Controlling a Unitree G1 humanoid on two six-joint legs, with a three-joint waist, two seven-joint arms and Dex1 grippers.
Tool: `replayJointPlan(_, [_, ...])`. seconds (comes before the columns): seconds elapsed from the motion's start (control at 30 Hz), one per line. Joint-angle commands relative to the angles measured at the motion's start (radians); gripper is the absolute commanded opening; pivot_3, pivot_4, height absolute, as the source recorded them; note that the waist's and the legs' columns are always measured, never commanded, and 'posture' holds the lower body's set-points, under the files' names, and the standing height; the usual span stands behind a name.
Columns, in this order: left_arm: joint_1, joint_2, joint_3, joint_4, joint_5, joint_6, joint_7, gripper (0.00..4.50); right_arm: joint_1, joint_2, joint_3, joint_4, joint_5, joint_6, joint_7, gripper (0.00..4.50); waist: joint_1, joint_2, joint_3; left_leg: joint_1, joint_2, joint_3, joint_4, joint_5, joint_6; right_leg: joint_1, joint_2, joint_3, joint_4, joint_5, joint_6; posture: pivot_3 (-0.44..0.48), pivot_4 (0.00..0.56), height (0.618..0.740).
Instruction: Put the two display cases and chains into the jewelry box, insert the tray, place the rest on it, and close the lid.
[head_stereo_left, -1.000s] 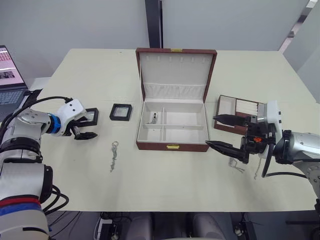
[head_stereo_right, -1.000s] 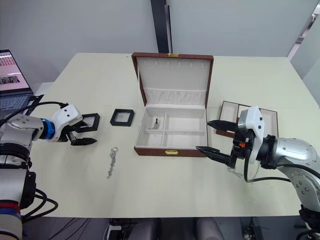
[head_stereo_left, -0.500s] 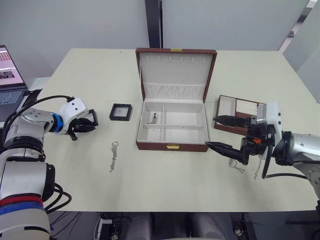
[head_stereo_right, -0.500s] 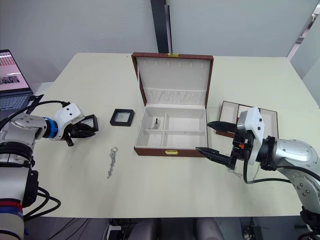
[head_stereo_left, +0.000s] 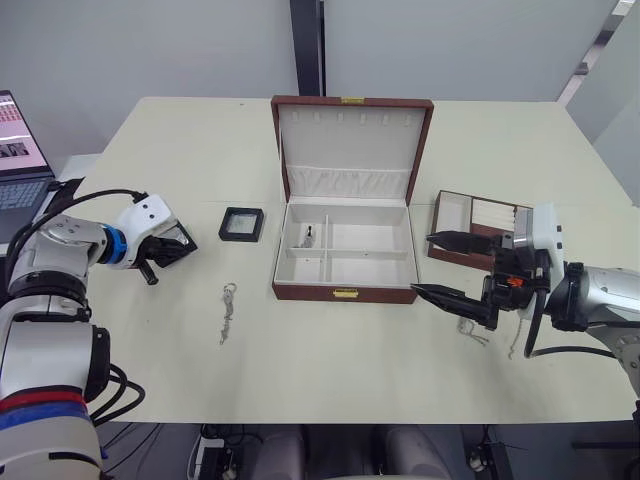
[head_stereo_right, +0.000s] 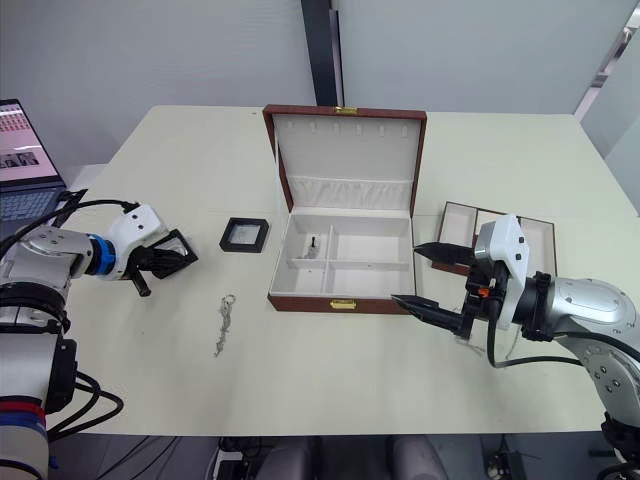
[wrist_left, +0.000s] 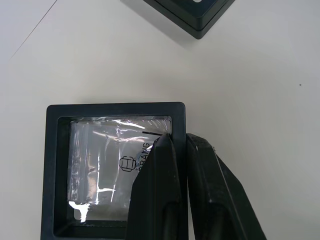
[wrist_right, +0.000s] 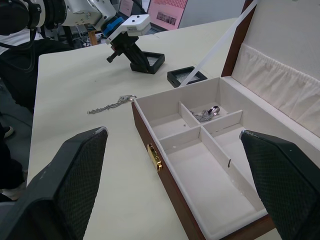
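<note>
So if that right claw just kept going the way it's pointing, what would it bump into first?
Probably the jewelry box. The open right gripper points toward its near front corner and compartments, with nothing between, though how high it rides is hard to judge.

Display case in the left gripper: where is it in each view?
Left eye: case at the table's left, in the left gripper.
Right eye: same spot.
Left wrist: fingers clamp its frame.
Right wrist: beyond the box, under that gripper.
Landmark: second case beside it.
</note>
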Motion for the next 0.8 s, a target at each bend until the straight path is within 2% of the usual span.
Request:
replayJointPlan(0.03, [-0.008, 0.031, 0.026, -0.052, -0.025, 0.000, -0.049, 0.01, -0.003, -0.019, -0.040, -0.018, 0.014, -0.018, 0.011, 4.50, 0.000, 0.000, 0.000, 0.000, 0.000, 0.000, 0.000, 0.000, 0.000, 0.000, 0.000, 0.000, 0.000, 0.000, 0.000, 0.000, 0.150, 0.740])
replayJointPlan(0.27, [0.015, 0.081, 0.073, -0.288, -0.114, 0.118, -0.189, 0.01, -0.001, -0.032, -0.069, 0.002, 0.011, -0.022, 0.021, 4.50, -0.001, 0.000, 0.000, 0.000, 0.001, 0.000, 0.000, 0.000, 0.000, 0.000, 0.000, 0.000, 0.000, 0.000, 0.000, 0.000, 0.150, 0.740])
replayJointPlan(0.47, [0.159, 0.137, 0.094, -0.768, -0.223, 0.418, -0.286, 0.01, 0.025, -0.053, -0.113, 0.023, -0.005, -0.031, 0.033, 4.50, -0.002, 0.000, 0.000, 0.000, 0.002, -0.001, 0.000, 0.000, 0.000, 0.000, 0.000, 0.001, 0.000, 0.000, 0.000, 0.000, 0.150, 0.740])
replayJointPlan(0.63, [0.198, 0.137, 0.065, -1.043, -0.292, 0.614, -0.320, 0.01, 0.061, -0.067, -0.157, 0.019, -0.010, -0.038, 0.029, 4.50, 0.000, 0.000, 0.000, 0.000, 0.001, -0.001, 0.000, 0.000, 0.000, 0.001, 0.000, 0.002, 0.000, 0.000, 0.000, 0.000, 0.150, 0.740])
replayJointPlan(0.8, [0.142, 0.094, -0.012, -1.147, -0.306, 0.677, -0.333, 0.01, 0.104, -0.068, -0.191, -0.003, -0.010, -0.038, 0.007, 4.50, 0.001, 0.000, 0.000, 0.000, 0.000, -0.001, 0.000, 0.000, 0.000, 0.001, 0.003, 0.002, -0.001, 0.000, 0.000, 0.000, 0.150, 0.740])
